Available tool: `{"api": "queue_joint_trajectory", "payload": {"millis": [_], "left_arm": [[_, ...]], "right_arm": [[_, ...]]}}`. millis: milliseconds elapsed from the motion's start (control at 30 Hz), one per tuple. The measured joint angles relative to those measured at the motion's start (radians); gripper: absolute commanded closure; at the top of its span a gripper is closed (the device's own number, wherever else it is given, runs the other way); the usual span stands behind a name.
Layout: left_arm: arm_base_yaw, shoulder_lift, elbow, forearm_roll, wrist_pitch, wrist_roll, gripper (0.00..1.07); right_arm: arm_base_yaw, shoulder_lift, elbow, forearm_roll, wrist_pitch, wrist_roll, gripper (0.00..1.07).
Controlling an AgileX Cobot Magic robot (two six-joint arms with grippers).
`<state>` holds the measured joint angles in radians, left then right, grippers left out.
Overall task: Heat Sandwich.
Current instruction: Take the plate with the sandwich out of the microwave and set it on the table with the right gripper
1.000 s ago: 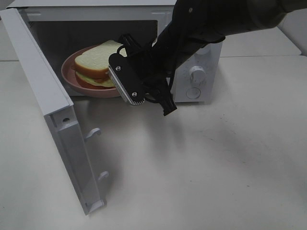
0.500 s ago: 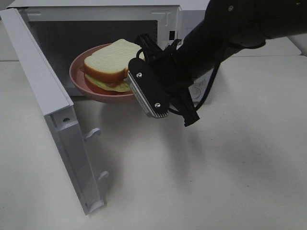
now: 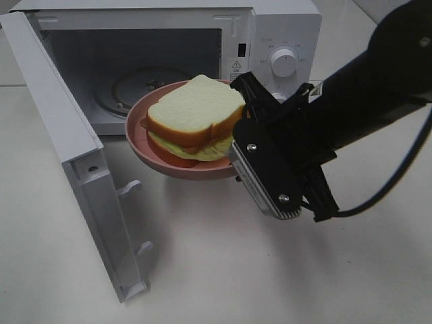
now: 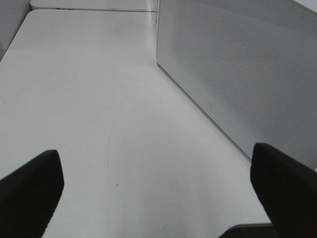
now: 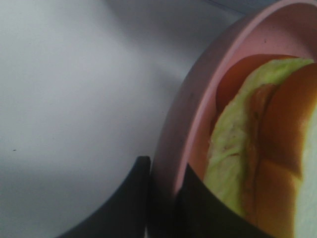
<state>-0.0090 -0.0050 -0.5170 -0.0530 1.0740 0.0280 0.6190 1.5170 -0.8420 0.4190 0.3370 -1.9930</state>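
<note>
The sandwich (image 3: 196, 115), white bread with brown crust and a yellow-green filling, lies on a round pink plate (image 3: 144, 143). The plate hangs in the air in front of the open microwave (image 3: 283, 30). My right gripper (image 3: 237, 138) is shut on the plate's right rim. In the right wrist view its dark fingers (image 5: 126, 203) pinch the pink rim (image 5: 195, 104), with the sandwich (image 5: 257, 148) just inside. My left gripper (image 4: 156, 198) is open over bare table, its fingertips (image 4: 29, 191) far apart. The left arm does not show in the exterior view.
The microwave door (image 3: 64, 142) swings out to the left, toward the table's front. The glass turntable (image 3: 135, 84) inside is bare. Control knobs (image 3: 284, 62) sit on the right panel. A white perforated panel (image 4: 237, 64) of the microwave stands beside my left gripper.
My right gripper has drawn the plate and sandwich out of the microwave cavity, toward the front and right. The turntable is now uncovered. The left gripper has not changed.
</note>
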Motion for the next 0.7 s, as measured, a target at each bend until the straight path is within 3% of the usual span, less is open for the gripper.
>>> {"api": "queue_joint_trajectory", "payload": {"millis": [300, 700], "left_arm": [[0.000, 0.000, 0.000, 0.000, 0.000, 0.000, 0.10], [0.000, 0.000, 0.000, 0.000, 0.000, 0.000, 0.10]], "right_arm": [[0.001, -0.189, 0.172, -0.013, 0.002, 0.033, 1.07], [0.001, -0.403, 0.301, -0.111, 0.004, 0.186, 1.07]]}}
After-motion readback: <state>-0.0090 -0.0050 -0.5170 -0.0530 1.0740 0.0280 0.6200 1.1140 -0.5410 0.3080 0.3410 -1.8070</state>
